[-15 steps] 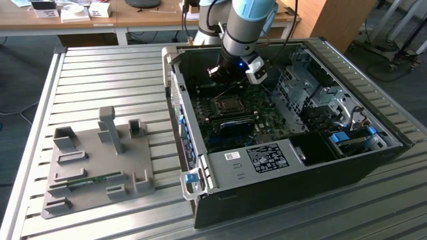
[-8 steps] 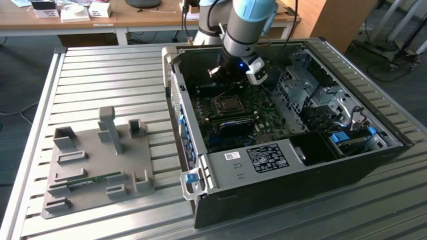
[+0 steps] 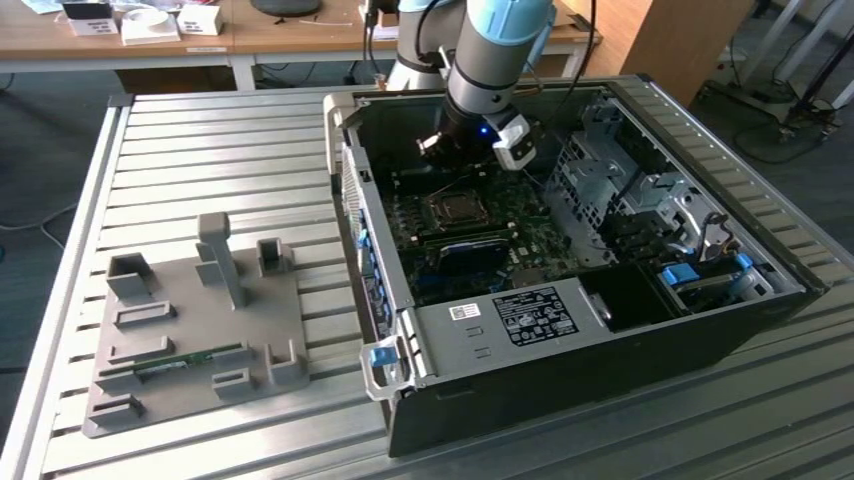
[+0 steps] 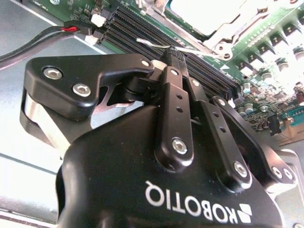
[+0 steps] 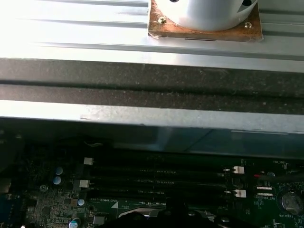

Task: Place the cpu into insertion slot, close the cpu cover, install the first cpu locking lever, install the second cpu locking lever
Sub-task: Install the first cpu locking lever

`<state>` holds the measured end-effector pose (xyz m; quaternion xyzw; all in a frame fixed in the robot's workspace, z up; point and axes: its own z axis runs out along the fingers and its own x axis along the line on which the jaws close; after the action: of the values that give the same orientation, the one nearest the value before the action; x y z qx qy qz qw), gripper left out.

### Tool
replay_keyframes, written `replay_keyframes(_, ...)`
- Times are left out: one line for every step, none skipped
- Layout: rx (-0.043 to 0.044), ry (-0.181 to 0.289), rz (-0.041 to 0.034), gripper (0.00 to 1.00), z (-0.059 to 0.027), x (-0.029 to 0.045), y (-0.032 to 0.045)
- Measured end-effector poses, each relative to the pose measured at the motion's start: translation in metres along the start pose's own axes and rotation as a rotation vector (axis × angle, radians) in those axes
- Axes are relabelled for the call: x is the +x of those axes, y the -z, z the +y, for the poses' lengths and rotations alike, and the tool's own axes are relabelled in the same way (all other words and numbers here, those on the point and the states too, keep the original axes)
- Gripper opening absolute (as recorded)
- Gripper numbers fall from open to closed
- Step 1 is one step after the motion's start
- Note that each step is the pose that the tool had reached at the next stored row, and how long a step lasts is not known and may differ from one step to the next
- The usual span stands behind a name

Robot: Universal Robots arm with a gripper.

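Tool (image 4: pixel 174 51) is deep in the computer case (image 3: pixel 561 370) on the desk (image 3: pixel 200 150). It sits low over the green board, just beside the insertion slot (image 3: pixel 458 208).

Jaws are drawn narrow, tips together. They're right at a thin wire locking lever (image 4: pixel 151 43), but they don't pinch it; at most they just press on it.

In the second wrist view the cpu (image 4: pixel 197 12) is in the slot, and the cpu cover (image 4: pixel 240 26) looks down over it. Can't confirm it's fully flat.

My read on the risks:
- The lever is a thin, springy rod and the tips have little purchase. A slip off it is likely if the push isn't square, and then the lever springs back up.
- The tips are touching or just above the memory slots (image 4: pixel 137 28). A slip or too much downforce scrapes them or their latches.
- The small capacitors (image 4: pixel 280 38) are near the cover's far side, so a sideways overshoot could clip them.
- If the cover isn't seated, forcing the lever loads the cpu unevenly and could damage the socket pins.
- The lever could miss its retaining hook. I can't see the hook clearly from here.
- The case wall is close to the wrist, so there's little room to reorient.
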<state>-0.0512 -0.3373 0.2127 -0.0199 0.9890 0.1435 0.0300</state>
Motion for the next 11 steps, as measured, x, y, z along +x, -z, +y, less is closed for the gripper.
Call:
replay_keyframes(-0.0004,0.000,-0.0002,0.11,-0.0001,0.0000,-0.0004)
replay_keyframes(-0.0004,0.000,-0.0002,0.11,-0.0002,0.0000,-0.0009)
replay_keyframes(0.0000,0.000,0.0000,0.11,-0.0004,0.0001,-0.0014)
replay_keyframes(0.0000,0.000,0.0000,0.11,-0.0006,0.0001,-0.0020)
replay_keyframes(-0.0001,0.000,0.0000,0.11,-0.0008,0.0002,-0.0026)
replay_keyframes(0.0000,0.000,0.0001,0.11,-0.0009,0.0002,-0.0030)
replay_keyframes(0.0002,0.000,0.0002,0.11,-0.0010,0.0002,-0.0031)
replay_keyframes(0.0003,0.000,0.0002,0.11,-0.0010,0.0002,-0.0031)
replay_keyframes(0.0002,0.000,0.0002,0.11,-0.0010,0.0002,-0.0033)
replay_keyframes(0.0000,0.000,0.0001,0.11,-0.0010,0.0002,-0.0035)
replay_keyframes(0.0000,0.000,0.0001,0.11,-0.0011,0.0000,-0.0037)
